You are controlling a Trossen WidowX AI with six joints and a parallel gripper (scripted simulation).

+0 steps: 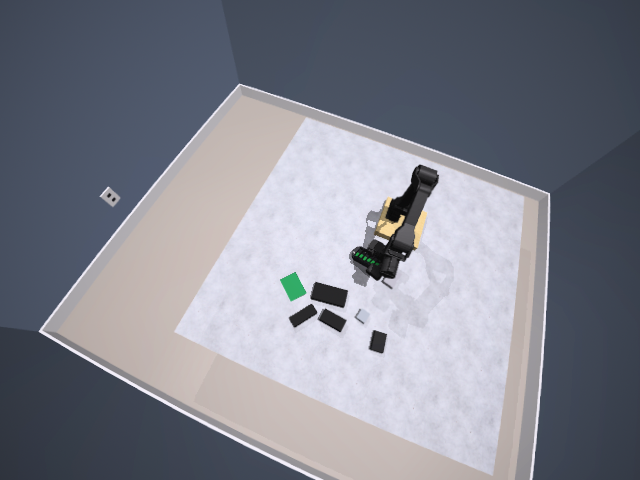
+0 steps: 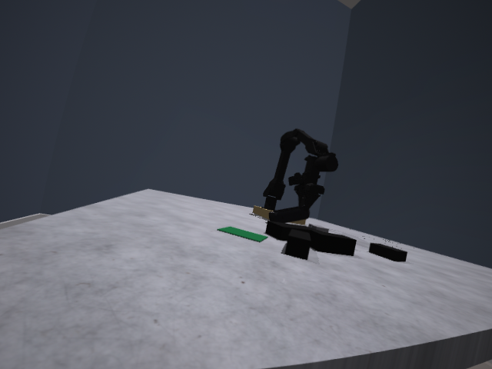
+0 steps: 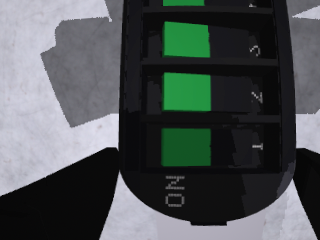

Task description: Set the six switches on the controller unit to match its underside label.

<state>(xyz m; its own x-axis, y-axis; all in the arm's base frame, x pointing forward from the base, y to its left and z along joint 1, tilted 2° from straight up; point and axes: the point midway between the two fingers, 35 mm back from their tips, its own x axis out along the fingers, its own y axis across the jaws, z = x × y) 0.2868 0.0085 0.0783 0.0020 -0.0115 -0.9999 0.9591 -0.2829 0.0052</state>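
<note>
The dark controller unit (image 1: 363, 256) (image 2: 287, 214) (image 3: 207, 192) is held slightly above the bench, in front of the arm's base. My gripper (image 1: 375, 268) (image 2: 304, 206) (image 3: 206, 159) is shut on its sides near the switch 1 end, one finger on each side in the wrist view. The wrist view shows switch 1 (image 3: 186, 147), switch 2 (image 3: 186, 92), switch 3 (image 3: 186, 40) and a sliver of a fourth. Their green halves lie on the ON side; switch 1's green is darker. Which ends are pressed is hard to tell. The other switches' numbers are unreadable, and the underside label is hidden.
A green board (image 1: 293, 286) (image 2: 242, 234) lies flat beside a large black module (image 1: 329, 294). Two smaller black modules (image 1: 302, 315) (image 1: 332, 320) lie near it. A pale block (image 1: 362, 315) and another black module (image 1: 377, 341) (image 2: 387, 252) lie apart. The arm stands on a wooden base (image 1: 390, 228) (image 2: 261, 211).
</note>
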